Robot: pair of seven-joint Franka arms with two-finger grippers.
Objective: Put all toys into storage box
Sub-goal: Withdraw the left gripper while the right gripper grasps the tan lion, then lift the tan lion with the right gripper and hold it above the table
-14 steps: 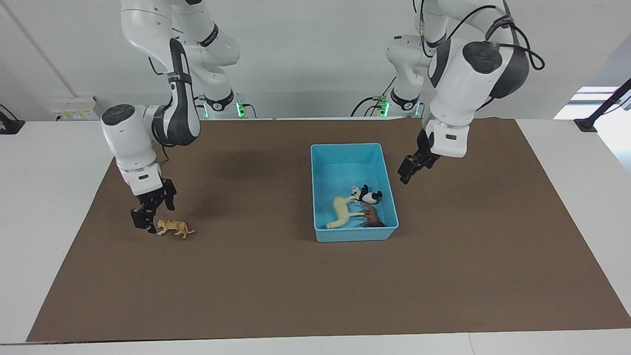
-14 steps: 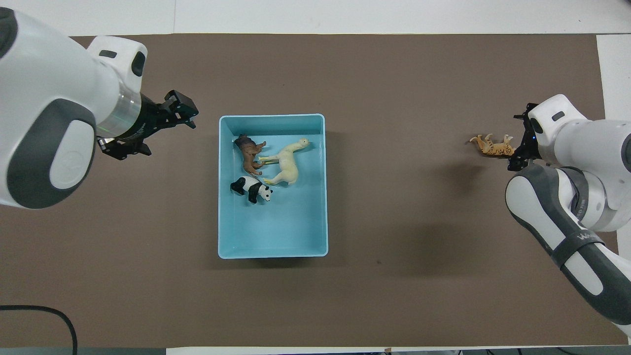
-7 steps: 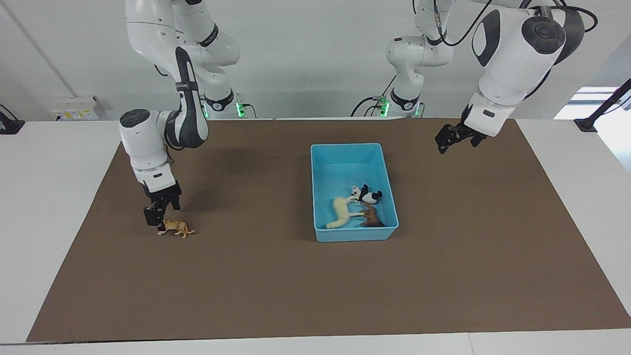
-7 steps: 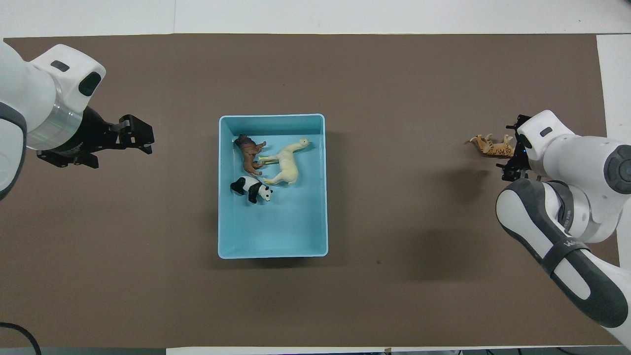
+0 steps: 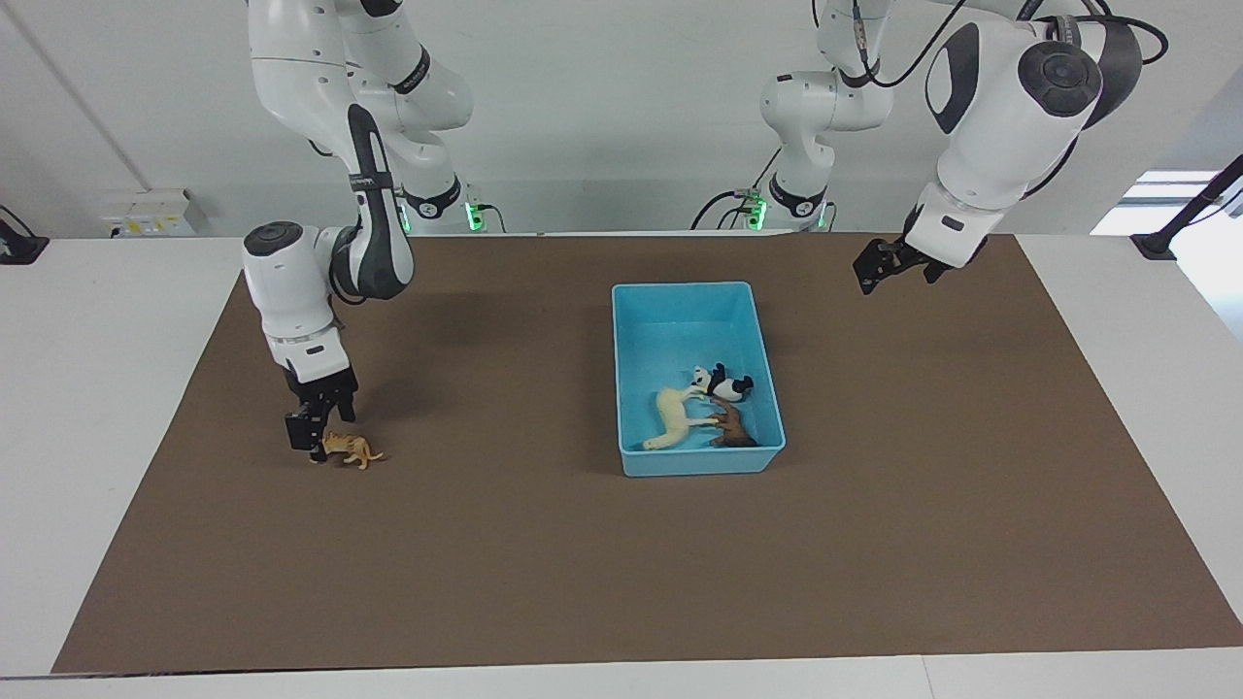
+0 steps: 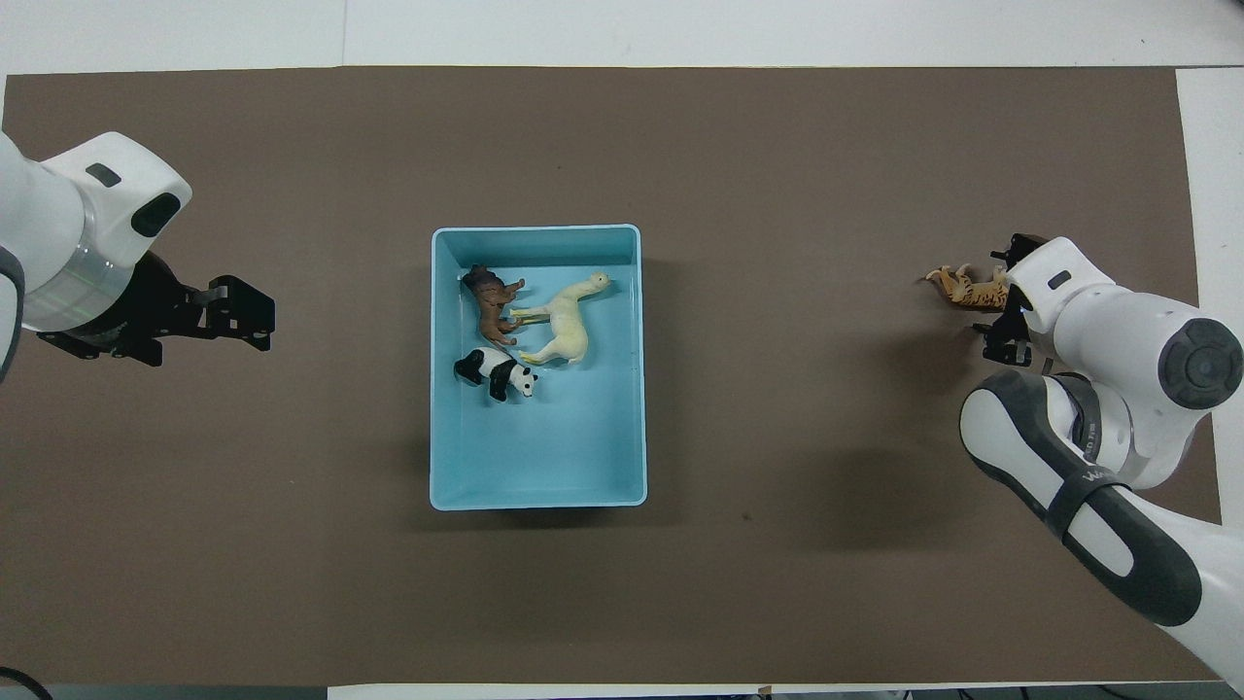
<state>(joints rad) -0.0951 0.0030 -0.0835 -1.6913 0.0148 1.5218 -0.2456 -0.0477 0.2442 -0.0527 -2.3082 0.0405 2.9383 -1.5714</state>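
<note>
The light blue storage box (image 5: 685, 287) (image 6: 564, 447) sits mid-mat. Three toys lie in its half farther from the robots: a panda (image 5: 725, 384) (image 6: 498, 372), a cream llama (image 5: 670, 413) (image 6: 566, 329) and a brown lion (image 5: 734, 427) (image 6: 491, 301). The striped tiger (image 5: 350, 449) (image 6: 964, 287) lies on the mat toward the right arm's end. My right gripper (image 5: 311, 442) (image 6: 1001, 292) is low and open at one end of the tiger. My left gripper (image 5: 869, 277) (image 6: 255, 313) hangs open and empty over the mat beside the box.
A brown mat (image 5: 544, 563) covers most of the white table (image 5: 87, 408). A black clamp (image 5: 1156, 243) stands at the table's edge at the left arm's end.
The left arm swung away from the box toward its own end of the table. The right gripper shifted in over the tiger's end and came down lower.
</note>
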